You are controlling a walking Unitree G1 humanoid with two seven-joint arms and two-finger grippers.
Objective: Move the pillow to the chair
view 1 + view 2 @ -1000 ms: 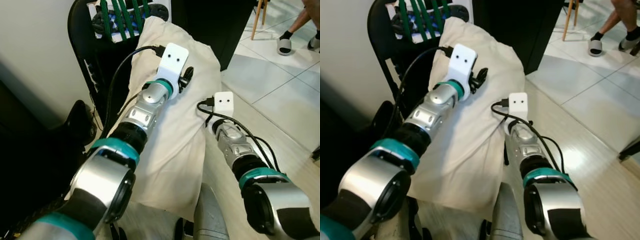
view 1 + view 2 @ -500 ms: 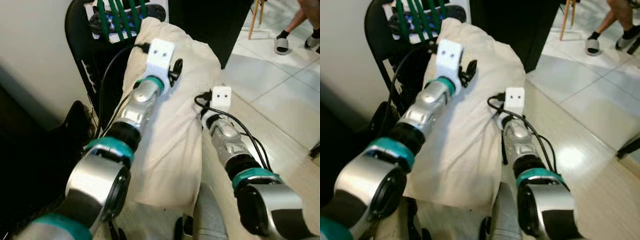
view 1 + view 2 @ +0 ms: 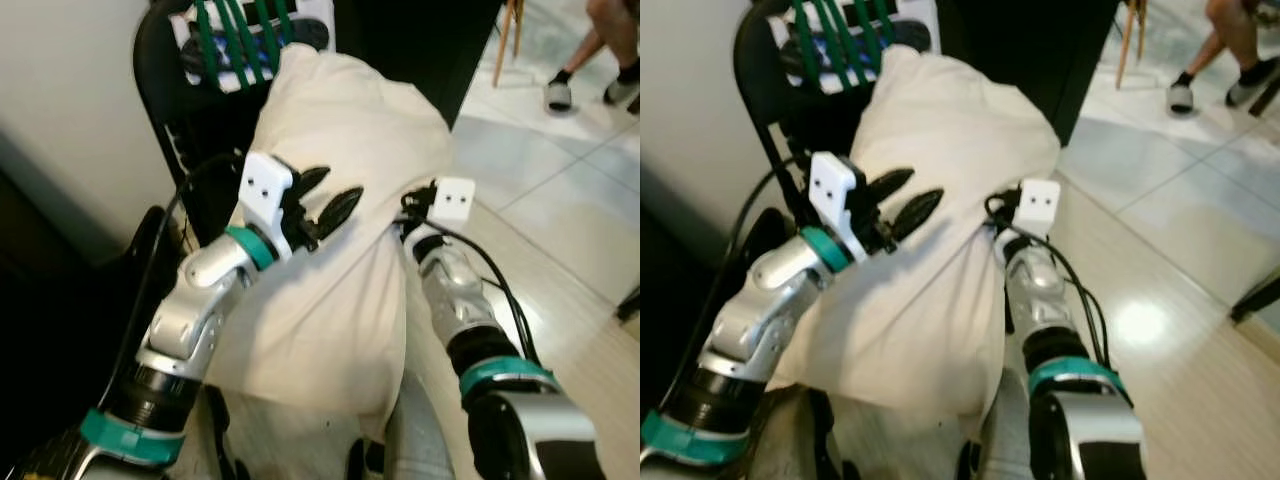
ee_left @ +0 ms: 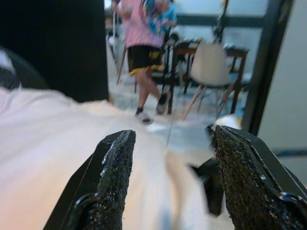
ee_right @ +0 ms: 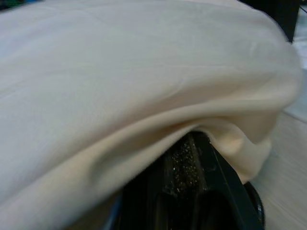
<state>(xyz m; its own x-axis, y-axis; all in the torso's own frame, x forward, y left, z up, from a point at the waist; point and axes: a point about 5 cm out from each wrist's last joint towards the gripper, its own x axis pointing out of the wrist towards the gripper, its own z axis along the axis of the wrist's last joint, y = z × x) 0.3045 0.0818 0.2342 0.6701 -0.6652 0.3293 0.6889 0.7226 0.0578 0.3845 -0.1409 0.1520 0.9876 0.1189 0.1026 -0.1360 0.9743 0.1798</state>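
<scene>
Cream pillow [image 3: 340, 200] draped against black chair [image 3: 165, 110], far left; left gripper [image 3: 322, 200] spread wide, empty, above it; right gripper [image 5: 192, 167] pinching its edge

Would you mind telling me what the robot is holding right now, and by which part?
The right gripper has the cream pillow by its lower side edge, the fabric folded over its fingers. The left gripper is open above the pillow, holding nothing.
</scene>
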